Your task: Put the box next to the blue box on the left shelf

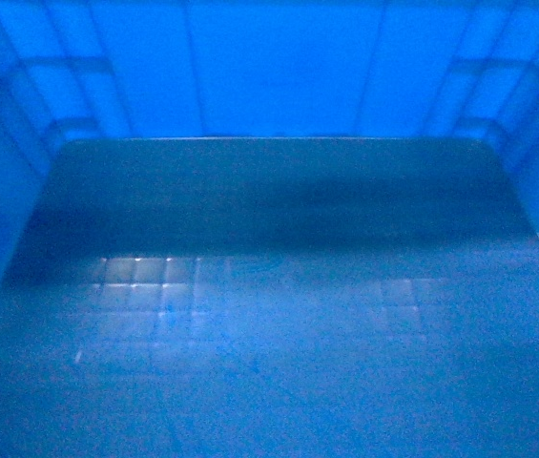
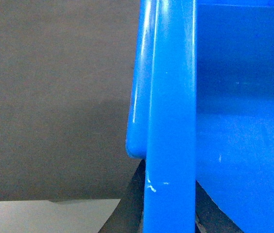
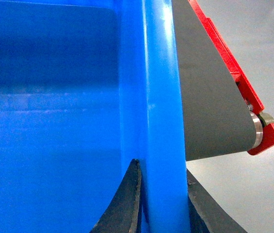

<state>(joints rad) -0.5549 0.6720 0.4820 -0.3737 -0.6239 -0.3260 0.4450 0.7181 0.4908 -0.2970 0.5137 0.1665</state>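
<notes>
We are carrying the blue crate [image 1: 269, 286]: left fingers [image 2: 132, 204] and right fingers [image 3: 127, 199] each clamp a side rim. Beside the crate's right wall sits a grey conveyor belt [image 3: 209, 107]; next, we likely need to find the roller shelf.

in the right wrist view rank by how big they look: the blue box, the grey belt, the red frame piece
1. box, though nearness to the camera inflates it
2. grey belt
3. red frame piece, a thin strip along the belt edge
</notes>
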